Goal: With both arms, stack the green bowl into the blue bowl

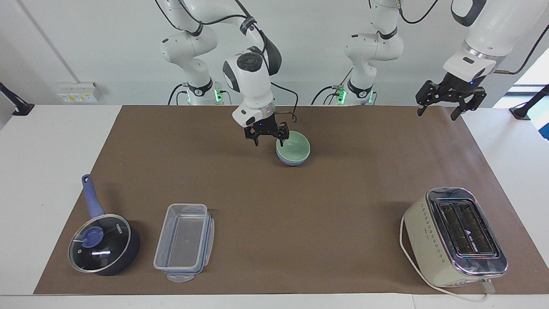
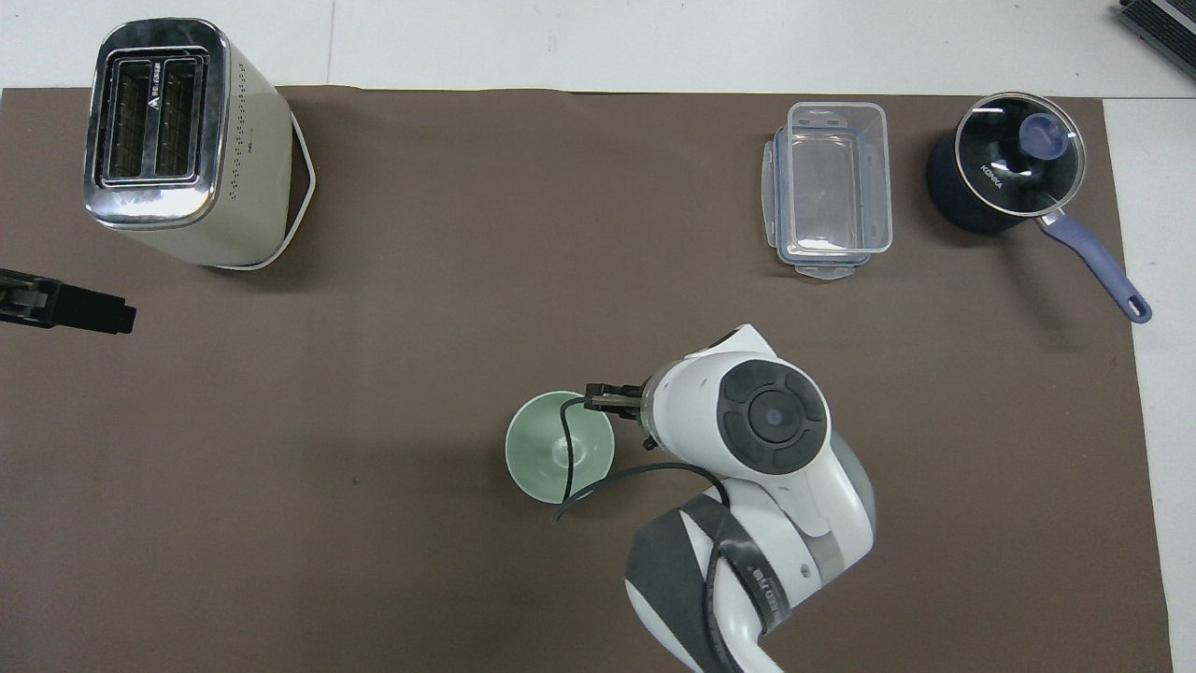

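The green bowl [image 1: 294, 148] sits nested in the blue bowl [image 1: 291, 162] on the brown mat [image 1: 300, 206]. The right gripper [image 1: 269, 139] hangs just beside their rim, its 2 fingers apart, holding nothing. The left gripper [image 1: 438, 113] waits with fingers spread over the mat's corner

Two bowls, green bowl [image 1: 294, 147] nested in blue bowl [image 1: 291, 161]; one toaster [image 1: 453, 237], one saucepan [image 1: 104, 243], one container [image 1: 184, 242].
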